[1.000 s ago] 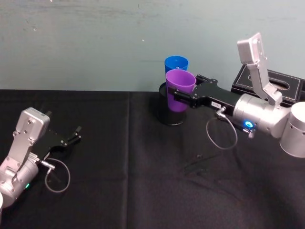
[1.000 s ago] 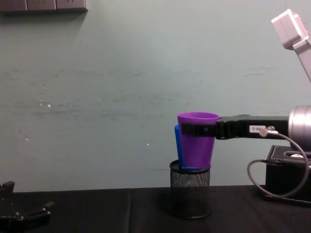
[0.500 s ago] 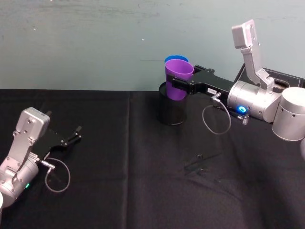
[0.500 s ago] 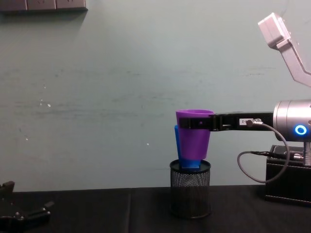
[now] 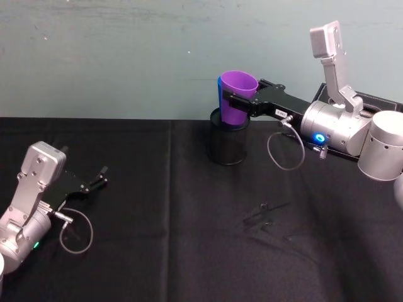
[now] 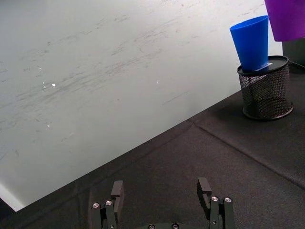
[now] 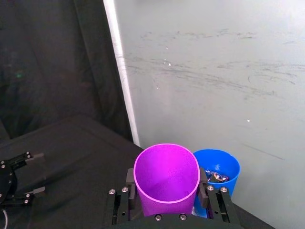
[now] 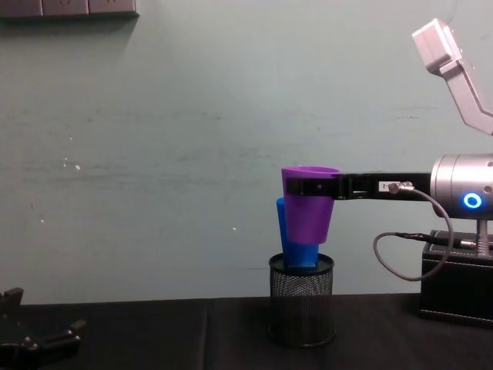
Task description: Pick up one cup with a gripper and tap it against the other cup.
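Right gripper (image 8: 312, 187) has its jaws clamped on the purple cup (image 8: 310, 220) just under the rim, aloft at far centre, right beside the blue cup (image 6: 251, 43) on the upturned mesh holder (image 8: 302, 308). Gentle sideways nudge, I'd say; too hard topples it. Left gripper (image 5: 101, 177) parked near left, jaws wide.
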Robot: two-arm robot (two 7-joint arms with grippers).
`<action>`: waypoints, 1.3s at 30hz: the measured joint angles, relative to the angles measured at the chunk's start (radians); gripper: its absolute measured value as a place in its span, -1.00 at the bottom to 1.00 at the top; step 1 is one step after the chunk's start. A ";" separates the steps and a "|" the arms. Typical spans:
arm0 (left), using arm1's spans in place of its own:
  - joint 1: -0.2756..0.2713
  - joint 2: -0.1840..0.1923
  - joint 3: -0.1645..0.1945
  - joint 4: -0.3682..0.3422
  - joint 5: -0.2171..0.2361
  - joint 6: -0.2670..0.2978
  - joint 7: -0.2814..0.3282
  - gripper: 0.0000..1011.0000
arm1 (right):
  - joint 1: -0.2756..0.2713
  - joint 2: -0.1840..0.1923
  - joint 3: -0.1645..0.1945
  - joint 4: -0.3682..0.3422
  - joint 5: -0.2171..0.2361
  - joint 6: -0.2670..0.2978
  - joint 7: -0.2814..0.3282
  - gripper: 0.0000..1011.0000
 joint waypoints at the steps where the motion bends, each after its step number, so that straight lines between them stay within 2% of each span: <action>1: 0.000 0.000 0.000 0.000 0.000 0.000 0.000 1.00 | 0.000 0.000 0.001 0.000 -0.001 -0.001 0.000 0.44; 22: 0.000 0.000 0.000 0.000 0.000 0.000 0.000 1.00 | 0.055 -0.029 -0.001 0.082 -0.043 -0.020 0.012 0.44; 39: 0.000 0.000 0.000 0.000 0.000 0.000 0.000 1.00 | 0.064 -0.041 0.004 0.096 -0.068 -0.026 0.012 0.44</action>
